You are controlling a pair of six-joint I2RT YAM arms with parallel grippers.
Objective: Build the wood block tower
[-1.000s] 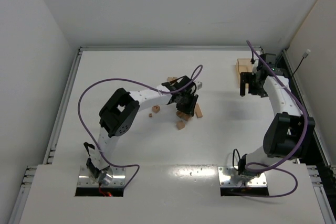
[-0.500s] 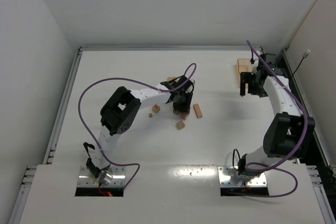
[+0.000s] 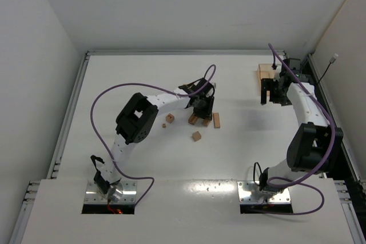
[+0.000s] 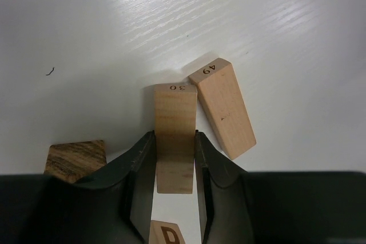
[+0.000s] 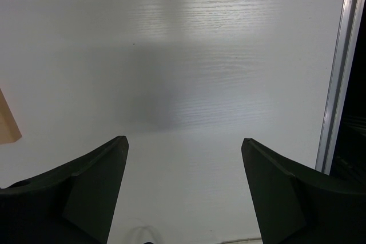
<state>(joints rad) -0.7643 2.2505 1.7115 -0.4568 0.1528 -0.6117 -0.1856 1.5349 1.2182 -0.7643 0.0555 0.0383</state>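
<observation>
My left gripper (image 4: 174, 136) is shut on a light-tan wood bar marked 30 (image 4: 174, 104), whose far end sticks out beyond the fingertips just over the table. A second bar marked 49 (image 4: 223, 110) lies touching it on the right. In the top view the left gripper (image 3: 201, 114) is over the block cluster at mid-table, with the bar (image 3: 216, 120) to its right, a cube (image 3: 197, 136) nearer and a small cube (image 3: 170, 118) to the left. No stacked tower shows. My right gripper (image 5: 184, 141) is open and empty over bare table; it also shows in the top view (image 3: 267, 93).
A dark-grained wood block (image 4: 75, 159) lies left of my left fingers, and a lettered block (image 4: 164, 234) lies between them near the palm. The amber tray (image 3: 264, 72) stands at the far right, just behind the right gripper. A raised rail (image 5: 337, 72) edges the table's right side.
The left wrist has turned and shifted slightly over the block cluster, and the bar on its right now lies fully uncovered. The right arm has not moved.
</observation>
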